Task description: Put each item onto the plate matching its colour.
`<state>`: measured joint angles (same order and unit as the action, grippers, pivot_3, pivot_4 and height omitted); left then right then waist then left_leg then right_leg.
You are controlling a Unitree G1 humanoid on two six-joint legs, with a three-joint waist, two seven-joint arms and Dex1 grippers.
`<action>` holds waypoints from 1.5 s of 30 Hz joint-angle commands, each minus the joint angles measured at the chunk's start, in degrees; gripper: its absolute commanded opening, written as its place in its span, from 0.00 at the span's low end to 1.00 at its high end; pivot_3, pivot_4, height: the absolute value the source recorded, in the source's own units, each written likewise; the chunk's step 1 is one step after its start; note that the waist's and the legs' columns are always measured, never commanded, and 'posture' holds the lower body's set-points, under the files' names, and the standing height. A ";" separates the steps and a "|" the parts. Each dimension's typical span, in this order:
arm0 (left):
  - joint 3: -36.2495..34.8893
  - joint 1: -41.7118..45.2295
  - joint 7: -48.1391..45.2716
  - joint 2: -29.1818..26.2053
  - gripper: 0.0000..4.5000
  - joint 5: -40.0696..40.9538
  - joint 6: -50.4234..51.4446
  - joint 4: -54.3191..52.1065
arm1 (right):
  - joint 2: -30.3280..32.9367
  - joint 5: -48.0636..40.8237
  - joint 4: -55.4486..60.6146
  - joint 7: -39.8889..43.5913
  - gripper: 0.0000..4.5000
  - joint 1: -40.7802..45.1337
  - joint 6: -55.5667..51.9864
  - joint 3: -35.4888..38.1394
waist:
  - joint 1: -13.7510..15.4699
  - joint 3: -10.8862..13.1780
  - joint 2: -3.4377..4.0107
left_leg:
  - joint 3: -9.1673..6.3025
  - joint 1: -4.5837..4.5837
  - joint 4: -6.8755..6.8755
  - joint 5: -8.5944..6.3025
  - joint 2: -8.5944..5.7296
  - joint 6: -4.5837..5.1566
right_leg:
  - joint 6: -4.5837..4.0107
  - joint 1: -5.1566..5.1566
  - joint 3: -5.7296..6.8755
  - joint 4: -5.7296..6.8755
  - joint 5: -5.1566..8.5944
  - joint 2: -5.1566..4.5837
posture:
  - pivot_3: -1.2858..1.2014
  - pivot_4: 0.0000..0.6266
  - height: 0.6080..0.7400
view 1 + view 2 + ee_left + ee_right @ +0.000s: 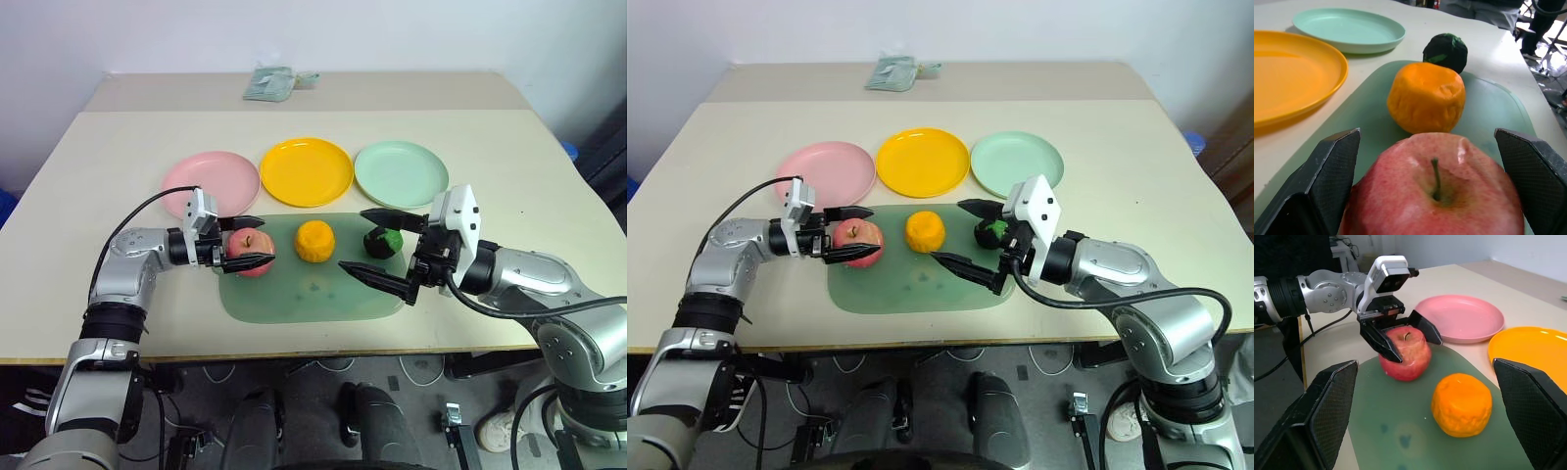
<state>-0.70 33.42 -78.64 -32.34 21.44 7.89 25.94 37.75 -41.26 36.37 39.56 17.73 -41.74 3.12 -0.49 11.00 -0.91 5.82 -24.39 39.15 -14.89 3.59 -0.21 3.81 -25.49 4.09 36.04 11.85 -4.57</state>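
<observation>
The table [88, 166] carried a translucent green mat [304, 294] near its front edge, and behind the mat stood three plates in a row: the pink plate [211, 181] on the left, the orange-yellow plate [307, 171] in the middle, the mint green plate [401, 173] on the right, all three bare. On the mat lay the apple [251, 251] at the left end, the orange [315, 242] in the middle and the dark green ball [383, 242] toward the right. A small pale green cloth wad [268, 83] sat at the far side of the table. The left gripper [247, 243] reached in from the left with one finger on each side of the apple; whether the pads actually touched the fruit could not be made out, and the apple appeared to rest on the mat. The right gripper [384, 247] hung over the mat's right end with its fingers spread wide, holding nothing, the green ball below them
</observation>
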 commanded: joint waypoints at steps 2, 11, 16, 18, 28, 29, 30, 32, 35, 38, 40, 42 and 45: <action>-0.42 0.02 0.97 -0.80 0.65 -0.95 -1.37 -1.25 | 0.71 0.29 1.24 0.22 1.00 0.68 1.67 1.03 | 0.00 0.00 0.00 | 0.00 0.01 0.00 0.00 0.00 0.00 | -0.01 0.00 0.00 0.00 0.00 0.00 | 0.52 0.24 1.00; -6.21 4.79 8.55 0.42 0.64 2.12 -0.25 1.86 | -0.61 2.91 -1.87 0.05 1.00 3.06 4.46 0.21 | 0.09 0.00 0.00 | 0.00 -0.01 0.00 0.00 0.00 0.00 | 0.00 0.00 0.00 0.00 0.00 0.00 | 0.52 0.24 1.00; -9.85 11.01 21.14 2.32 0.64 -1.35 -6.96 9.23 | -2.49 3.76 -4.68 -2.84 1.00 5.88 3.61 0.05 | 0.13 0.00 -0.01 | -0.01 -0.02 0.01 0.00 -0.02 0.00 | 0.04 0.01 0.00 -0.01 -0.02 0.00 | 0.52 0.24 1.00; -11.55 14.14 27.63 3.20 0.64 -2.37 -9.80 13.82 | -4.41 5.27 -6.53 -6.26 1.00 8.32 2.32 -1.30 | 0.07 0.00 -0.01 | 0.00 0.00 0.01 0.00 -0.03 0.01 | 0.05 0.02 0.00 0.00 -0.03 0.00 | 0.52 0.24 1.00; -12.37 20.85 44.86 4.12 0.64 -9.23 -22.27 31.08 | -12.29 12.78 -10.83 -12.70 1.00 13.56 3.94 -6.40 | 0.01 -0.01 -0.02 | 0.06 -0.06 -0.04 -0.03 -0.04 0.07 | 0.08 -0.05 0.02 0.02 -0.05 0.00 | 0.52 0.24 1.00; -12.55 21.17 44.60 4.35 0.64 -8.90 -22.09 31.81 | -12.56 12.79 -10.53 -12.52 1.00 13.44 3.86 -6.66 | 0.10 -0.01 -0.02 | 0.06 -0.06 -0.03 -0.03 -0.04 0.07 | 0.09 -0.05 0.02 0.01 -0.05 0.00 | 0.52 0.24 1.00; -12.58 21.37 44.51 4.39 0.64 -8.82 -21.96 32.31 | -12.65 12.91 -10.37 -12.33 1.00 13.37 3.89 -6.84 | 0.13 -0.01 -0.02 | 0.05 -0.07 -0.02 -0.03 -0.05 0.07 | 0.10 -0.04 0.02 0.01 -0.06 -0.01 | 0.52 0.24 1.00; -12.64 21.49 44.23 4.21 0.87 -8.79 -22.37 32.80 | -12.72 13.09 -10.31 -12.09 1.00 13.33 3.90 -6.84 | 0.11 -0.01 -0.02 | 0.06 -0.08 0.00 -0.03 -0.05 0.07 | 0.11 -0.03 0.02 0.00 -0.07 -0.03 | 0.52 0.24 1.00; -13.26 21.39 41.67 3.84 0.98 -7.61 -23.01 32.09 | -12.59 13.12 -10.47 -11.80 1.00 13.49 3.84 -6.40 | -0.11 -0.01 -0.02 | 0.05 -0.06 0.00 -0.03 -0.05 0.07 | 0.11 -0.03 0.02 0.01 -0.07 -0.03 | 0.52 0.24 1.00; -13.97 21.17 39.28 3.58 0.98 -6.39 -23.87 30.60 | -11.93 13.59 -10.83 -11.43 1.00 13.44 3.93 -6.17 | -0.15 -0.01 -0.02 | 0.05 -0.06 -0.01 -0.03 -0.04 0.07 | 0.11 -0.03 0.02 0.02 -0.07 -0.01 | 0.52 0.24 1.00; -14.22 20.73 33.55 3.21 0.98 -4.22 -21.78 28.20 | -11.69 13.79 -10.83 -11.31 1.00 13.28 3.82 -6.00 | -0.16 -0.01 -0.02 | 0.05 -0.06 0.00 -0.03 -0.04 0.07 | 0.11 -0.03 0.02 0.02 -0.07 -0.01 | 0.52 0.24 1.00; -14.65 19.67 26.37 2.91 0.98 -0.43 -18.22 23.70 | -11.42 13.43 -10.03 -10.32 1.00 12.90 4.17 -6.01 | -0.17 -0.01 -0.02 | 0.05 -0.06 -0.01 -0.03 -0.04 0.07 | 0.11 -0.04 0.02 0.02 -0.07 -0.01 | 0.52 0.24 1.00; -13.77 16.06 12.75 1.46 0.98 6.27 -8.26 14.07 | -11.48 12.81 -9.65 -9.74 1.00 13.00 2.94 -6.42 | -0.24 -0.01 -0.02 | 0.06 -0.06 -0.01 -0.03 -0.03 0.07 | 0.11 -0.04 0.02 0.02 -0.06 -0.01 | 0.52 0.24 1.00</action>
<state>-14.33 50.39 -59.28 -29.64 23.92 -4.38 45.35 25.92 -27.84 23.98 29.47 29.97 -38.94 -4.04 -0.73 11.00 -0.93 5.87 -24.45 39.15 -14.92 3.56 -0.14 3.91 -25.52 4.10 36.07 11.78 -4.57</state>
